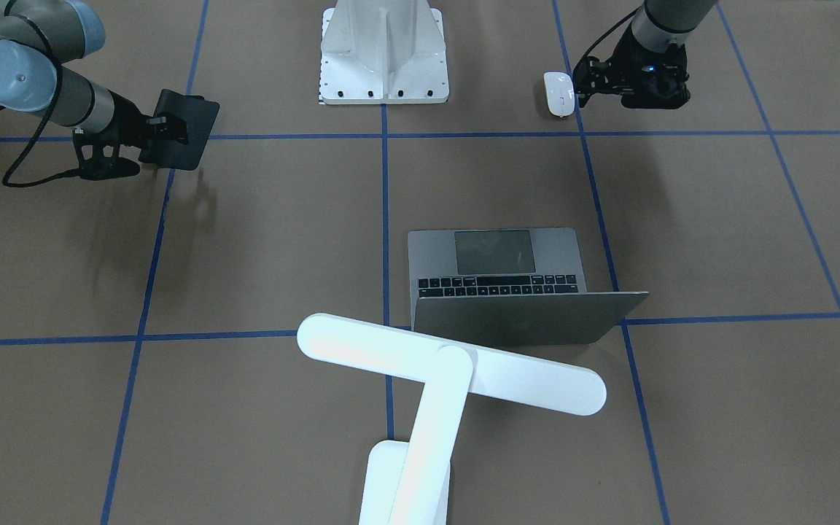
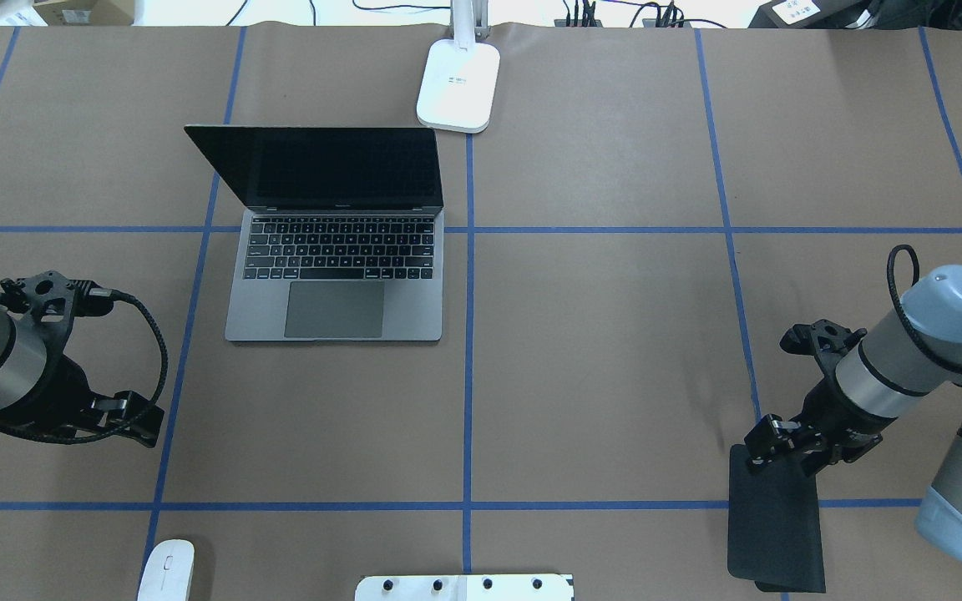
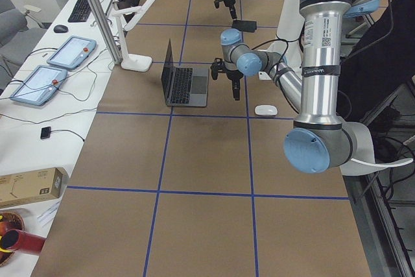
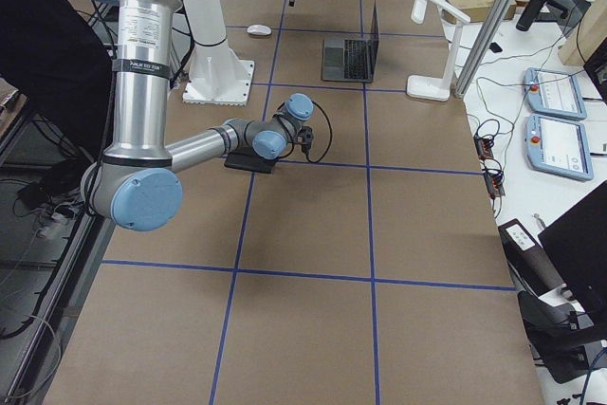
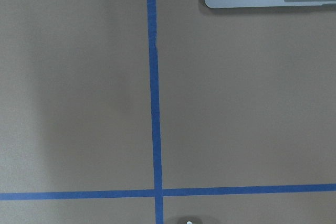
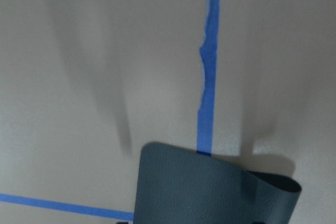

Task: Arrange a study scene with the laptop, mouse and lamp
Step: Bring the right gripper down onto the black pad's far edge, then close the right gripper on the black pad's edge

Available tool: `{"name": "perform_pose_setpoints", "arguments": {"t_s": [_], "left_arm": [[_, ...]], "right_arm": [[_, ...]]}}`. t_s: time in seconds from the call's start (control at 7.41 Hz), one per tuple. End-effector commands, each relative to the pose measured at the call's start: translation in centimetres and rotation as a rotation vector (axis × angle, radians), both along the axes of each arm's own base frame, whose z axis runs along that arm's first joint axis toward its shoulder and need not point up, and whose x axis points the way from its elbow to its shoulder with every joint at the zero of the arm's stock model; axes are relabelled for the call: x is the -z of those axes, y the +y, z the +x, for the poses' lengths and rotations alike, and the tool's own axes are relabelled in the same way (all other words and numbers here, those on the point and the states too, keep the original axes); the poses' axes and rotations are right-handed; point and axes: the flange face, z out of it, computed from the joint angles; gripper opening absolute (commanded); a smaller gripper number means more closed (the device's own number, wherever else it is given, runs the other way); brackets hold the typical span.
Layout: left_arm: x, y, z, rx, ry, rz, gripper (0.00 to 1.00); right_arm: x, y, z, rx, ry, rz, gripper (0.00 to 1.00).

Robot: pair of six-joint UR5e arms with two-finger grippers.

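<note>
The laptop (image 2: 335,250) stands open on the table, left of centre in the overhead view, with its screen dark. The lamp (image 1: 449,364) stands behind it, its base (image 2: 458,88) at the far edge. The mouse (image 2: 166,572) lies near the robot's side, by the pedestal. My left gripper (image 1: 585,84) hangs just beside the mouse (image 1: 558,93), open and holding nothing. My right gripper (image 2: 769,446) is open above a black mouse pad (image 2: 777,530), lying on the table with one edge curled (image 6: 210,187).
The white bolted robot pedestal (image 1: 383,55) stands at the near middle. Blue tape lines (image 2: 468,367) divide the brown table into squares. Tablets, cables and a box lie on the side bench (image 3: 48,76) beyond the far edge.
</note>
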Motion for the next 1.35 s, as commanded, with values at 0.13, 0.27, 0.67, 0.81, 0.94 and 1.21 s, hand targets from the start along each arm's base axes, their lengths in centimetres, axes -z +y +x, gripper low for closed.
{"name": "perform_pose_setpoints", "arguments": {"t_s": [0.13,0.27,0.67,0.81,0.94,1.21], "left_arm": [[0.0,0.0,0.0,0.000,0.000,0.000,0.95],[0.1,-0.1,-0.3,0.005,0.001,0.002,0.95],[0.2,-0.1,-0.4,0.005,0.004,0.004,0.94],[0.2,-0.1,-0.4,0.007,0.004,0.004,0.94],[0.2,-0.1,-0.4,0.007,0.004,0.004,0.94],[0.2,-0.1,-0.4,0.005,0.004,0.004,0.94]], "right_arm": [[-1.0,1.2,0.1,0.036,0.008,0.006,0.84],[-1.0,1.8,-0.2,0.050,0.008,0.007,0.84],[-1.9,2.8,-0.6,0.076,0.021,0.002,0.82],[-1.8,3.0,-0.2,0.076,0.021,0.002,0.82],[-2.3,3.4,-0.2,0.087,0.028,0.001,0.82],[-3.0,4.0,-0.2,0.101,0.039,-0.003,0.82]]}}
